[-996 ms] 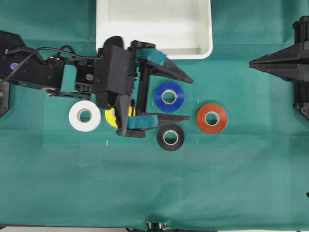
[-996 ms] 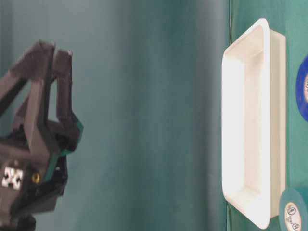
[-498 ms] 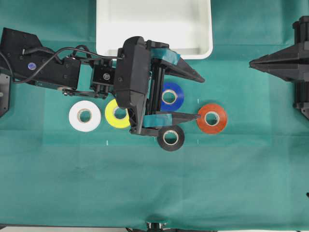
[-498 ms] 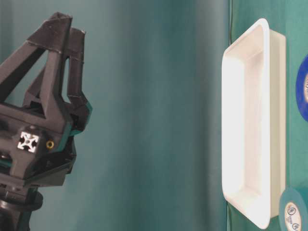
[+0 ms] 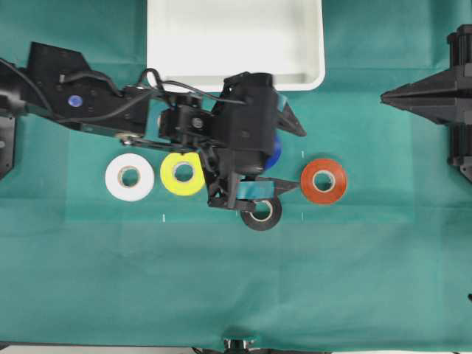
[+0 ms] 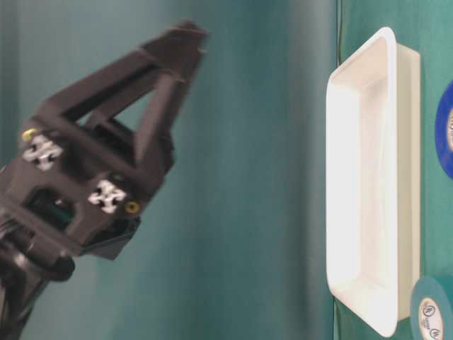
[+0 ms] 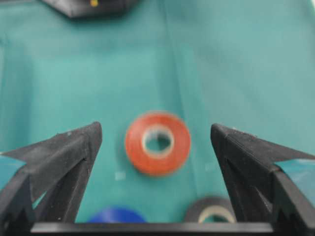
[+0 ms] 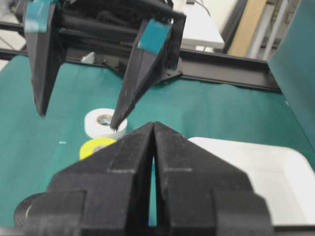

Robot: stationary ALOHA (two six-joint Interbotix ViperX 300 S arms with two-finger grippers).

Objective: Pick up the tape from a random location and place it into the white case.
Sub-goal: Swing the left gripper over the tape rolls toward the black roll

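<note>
Six rolls of tape lie on the green cloth (image 5: 221, 295), one of them a teal roll near the white case, and from the left in the overhead view the others come in this order: a white roll (image 5: 129, 177), then just beside it a yellow roll (image 5: 183, 174), then a blue roll (image 5: 276, 151) that is almost hidden under the left arm, then the black tape (image 5: 262, 213) a little lower, and last an orange roll (image 5: 323, 181) on the right. The left gripper (image 5: 286, 158) hangs above the blue roll and the black tape, with its jaws standing wide apart and nothing between them. One finger (image 5: 289, 122) points toward the orange roll, the other finger (image 5: 276, 187) lies over the upper edge of the black tape, but I cannot tell if it touches it. In the left wrist view the orange roll sits in the middle between the two open fingers, the blue roll shows at the bottom edge on the left and the black tape at the bottom edge on the right. The white case stands at the top of the overhead view, above the rolls, and the black tape is outside it, well apart from its rim. At the far right the right gripper (image 5: 385, 95) is well apart from all rolls, with its jaws pressed together and holding nothing.
</note>
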